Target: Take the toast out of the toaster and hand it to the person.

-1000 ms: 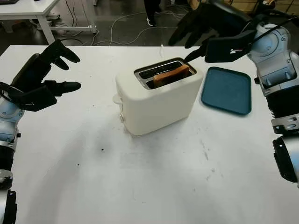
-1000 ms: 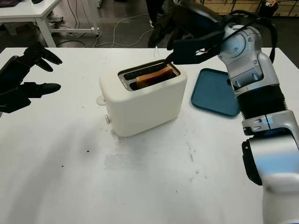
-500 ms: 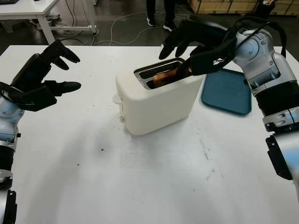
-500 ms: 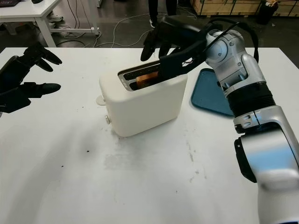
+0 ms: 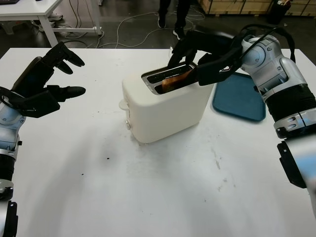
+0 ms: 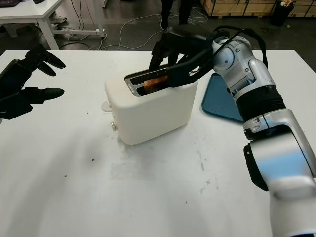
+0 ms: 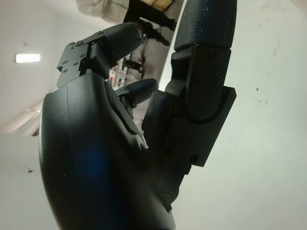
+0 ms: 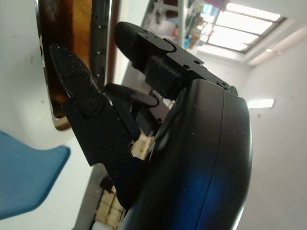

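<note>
Close the open right hand (image 5: 190,61) squarely on the toast (image 5: 176,79), then lift straight up out of the toaster (image 5: 165,111).

looks like a robotics lab or workshop: a white bench (image 5: 98,197) on a dark concrete floor (image 5: 133,29) with loose cables (image 5: 123,22) trailing across it, another white table (image 5: 29,10) behind, wooden crates (image 6: 237,6), and strip lights overhead (image 7: 27,58).
</note>
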Motion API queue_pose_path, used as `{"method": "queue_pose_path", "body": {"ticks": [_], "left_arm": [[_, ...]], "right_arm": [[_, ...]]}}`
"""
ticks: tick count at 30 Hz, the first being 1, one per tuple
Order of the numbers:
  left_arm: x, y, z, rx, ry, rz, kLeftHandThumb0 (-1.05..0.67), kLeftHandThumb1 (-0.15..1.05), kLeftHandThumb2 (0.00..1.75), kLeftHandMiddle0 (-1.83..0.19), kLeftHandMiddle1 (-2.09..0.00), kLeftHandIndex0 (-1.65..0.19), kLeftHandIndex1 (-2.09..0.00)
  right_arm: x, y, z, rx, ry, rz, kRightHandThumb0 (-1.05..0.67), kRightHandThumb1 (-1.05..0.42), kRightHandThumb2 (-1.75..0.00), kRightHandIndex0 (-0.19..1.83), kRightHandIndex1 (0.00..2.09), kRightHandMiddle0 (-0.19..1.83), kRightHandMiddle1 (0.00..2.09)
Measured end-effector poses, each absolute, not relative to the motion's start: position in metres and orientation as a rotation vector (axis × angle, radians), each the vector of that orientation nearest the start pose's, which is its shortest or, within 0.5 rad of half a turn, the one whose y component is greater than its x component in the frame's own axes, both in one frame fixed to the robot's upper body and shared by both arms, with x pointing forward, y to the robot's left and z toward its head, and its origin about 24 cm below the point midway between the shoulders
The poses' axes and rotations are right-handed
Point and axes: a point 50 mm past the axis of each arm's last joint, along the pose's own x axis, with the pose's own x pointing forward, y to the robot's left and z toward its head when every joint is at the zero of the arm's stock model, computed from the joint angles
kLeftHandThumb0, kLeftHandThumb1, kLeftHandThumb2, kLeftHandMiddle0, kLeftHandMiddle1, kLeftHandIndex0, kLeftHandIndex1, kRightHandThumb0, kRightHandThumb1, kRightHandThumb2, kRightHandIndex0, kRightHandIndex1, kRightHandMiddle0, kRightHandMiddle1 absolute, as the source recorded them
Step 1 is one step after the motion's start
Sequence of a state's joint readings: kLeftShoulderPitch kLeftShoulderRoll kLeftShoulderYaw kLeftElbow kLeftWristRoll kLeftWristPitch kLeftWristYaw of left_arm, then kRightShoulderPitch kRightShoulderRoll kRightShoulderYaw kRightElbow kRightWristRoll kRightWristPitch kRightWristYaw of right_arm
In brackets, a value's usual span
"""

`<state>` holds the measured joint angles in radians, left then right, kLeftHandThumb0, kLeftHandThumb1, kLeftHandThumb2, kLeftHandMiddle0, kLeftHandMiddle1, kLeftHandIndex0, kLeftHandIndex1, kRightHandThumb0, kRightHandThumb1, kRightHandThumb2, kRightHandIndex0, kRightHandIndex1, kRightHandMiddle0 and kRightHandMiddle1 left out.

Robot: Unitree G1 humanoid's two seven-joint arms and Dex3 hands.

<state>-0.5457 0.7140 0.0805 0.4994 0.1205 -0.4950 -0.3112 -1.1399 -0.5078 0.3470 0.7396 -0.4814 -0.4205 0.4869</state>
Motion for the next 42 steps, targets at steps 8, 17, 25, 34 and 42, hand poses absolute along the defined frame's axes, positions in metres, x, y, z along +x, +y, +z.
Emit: {"method": "queue_pose_path", "body": {"ticks": [8,17,25,34,42], "left_arm": [[0.325,0.274,0.189,0.869,-0.427,-0.189,-1.05,0.92,0.29,0.00,-1.62,0.00,-1.45],[0.326,0.273,0.188,0.873,-0.425,-0.189,-1.05,0.92,0.28,0.00,-1.64,0.00,-1.45],[0.326,0.274,0.188,0.873,-0.425,-0.189,-1.05,0.92,0.29,0.00,-1.65,0.00,-1.46],[0.325,0.274,0.188,0.873,-0.424,-0.189,-1.05,0.92,0.28,0.00,-1.65,0.00,-1.46],[0.326,0.274,0.188,0.871,-0.422,-0.187,-1.05,0.92,0.28,0.00,-1.63,0.00,-1.44]], "right_arm": [[0.390,-0.120,0.242,-1.348,-0.439,0.650,-0.43,-0.68,0.00,0.78,1.42,1.05,0.02],[0.390,-0.115,0.240,-1.330,-0.449,0.667,-0.34,-0.64,0.00,0.91,0.71,1.10,0.02],[0.388,-0.113,0.234,-1.331,-0.472,0.694,-0.40,-0.62,0.00,0.85,1.29,1.12,0.02],[0.389,-0.113,0.229,-1.316,-0.458,0.714,-0.35,-0.62,0.00,0.92,0.96,1.15,0.02],[0.388,-0.113,0.227,-1.321,-0.460,0.742,-0.36,-0.63,-0.01,0.97,1.05,1.24,0.06]]}}
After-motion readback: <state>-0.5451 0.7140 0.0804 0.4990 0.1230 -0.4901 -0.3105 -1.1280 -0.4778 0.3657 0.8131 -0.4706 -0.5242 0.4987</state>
